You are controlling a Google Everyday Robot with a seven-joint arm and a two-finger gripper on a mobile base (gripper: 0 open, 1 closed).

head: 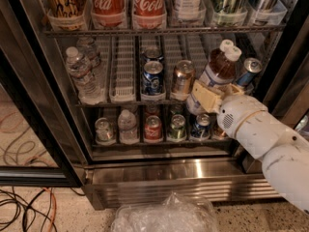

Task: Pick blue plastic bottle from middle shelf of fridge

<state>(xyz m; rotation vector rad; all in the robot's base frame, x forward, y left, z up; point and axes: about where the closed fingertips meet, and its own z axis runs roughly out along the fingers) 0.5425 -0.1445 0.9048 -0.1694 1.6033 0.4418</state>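
The gripper (215, 94) is hanging at the near right of the fridge (159, 170), grasping the blue plastic bottle (219, 69) around its lower label. The bottle is leaning with its white cap tipped to the right, at the right end of the middle shelf (124, 76), just right of a gold can (183, 77).
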